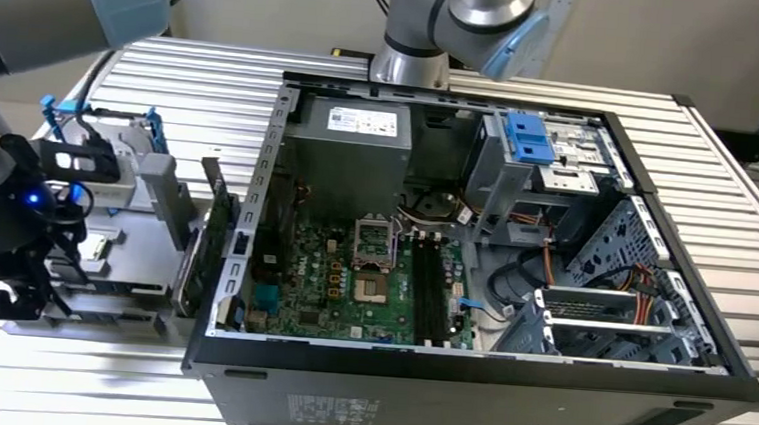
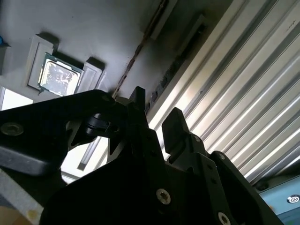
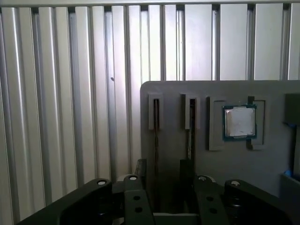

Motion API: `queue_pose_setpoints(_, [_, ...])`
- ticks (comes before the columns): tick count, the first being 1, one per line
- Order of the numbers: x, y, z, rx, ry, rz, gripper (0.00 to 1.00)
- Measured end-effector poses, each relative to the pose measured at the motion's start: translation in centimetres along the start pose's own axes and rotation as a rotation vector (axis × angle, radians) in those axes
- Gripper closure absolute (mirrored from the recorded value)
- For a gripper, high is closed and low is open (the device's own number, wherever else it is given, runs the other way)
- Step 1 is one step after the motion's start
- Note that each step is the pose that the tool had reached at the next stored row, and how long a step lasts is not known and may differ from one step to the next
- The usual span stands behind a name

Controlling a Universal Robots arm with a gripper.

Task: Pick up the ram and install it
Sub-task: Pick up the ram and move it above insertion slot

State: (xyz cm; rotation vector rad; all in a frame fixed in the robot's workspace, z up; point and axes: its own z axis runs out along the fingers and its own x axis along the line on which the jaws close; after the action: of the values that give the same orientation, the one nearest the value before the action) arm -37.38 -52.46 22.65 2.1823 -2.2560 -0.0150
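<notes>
The gripper (image 3: 162, 168) is open and holds nothing. Its fingers (image 3: 140, 168) sit either side of the ram (image 3: 156, 140), which stands on edge in a slot of the grey holder (image 3: 262, 168). That pose offers its two flat faces to a pinch. Whether either finger touches it I cannot tell. Just beside the gripper's other finger runs a second slot (image 3: 191, 126); what fills it is unclear, and it seems to leave that finger little room. Past that slot a CPU (image 3: 240, 122) lies in its recess. The holder rests on the ribbed desk (image 3: 56, 93). The open case (image 1: 475, 380) lies well apart from the gripper, with its wall (image 1: 274, 165) between the gripper and the board (image 1: 335, 270).
</notes>
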Motion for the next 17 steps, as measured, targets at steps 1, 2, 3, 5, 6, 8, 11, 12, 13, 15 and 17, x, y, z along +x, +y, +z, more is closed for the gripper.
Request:
queue_pose_setpoints(1, [0.01,0.02,0.14,0.0001,0.0016,0.0,0.0])
queue_pose_setpoints(2, [0.01,0.03,0.28,0.0001,0.0027,0.0,0.0])
queue_pose_setpoints(3, [0.01,0.04,0.4,0.0002,0.0035,0.0,0.0])
queue_pose_setpoints(5, [0.01,0.06,0.7,0.0002,0.0054,0.0,0.0])
queue_pose_setpoints(6, [0.01,0.08,0.87,0.0001,0.0065,0.0,0.0])
queue_pose_setpoints(8, [0.01,0.1,1.21,0.0004,0.0088,0.0,0.0])
queue_pose_setpoints(11, [0.01,0.16,1.71,0.0005,0.0116,0.0,0.0])
queue_pose_setpoints(12, [0.02,0.2,1.87,0.0005,0.0123,0.0,0.0])
queue_pose_setpoints(13, [0.02,0.22,2.02,0.0005,0.0129,0.0,0.0])
queue_pose_setpoints(15, [0.02,0.28,2.27,0.0005,0.0137,0.0,0.0])
queue_pose_setpoints(17, [0.02,0.31,2.5,0.0006,0.0144,0.0,0.0])
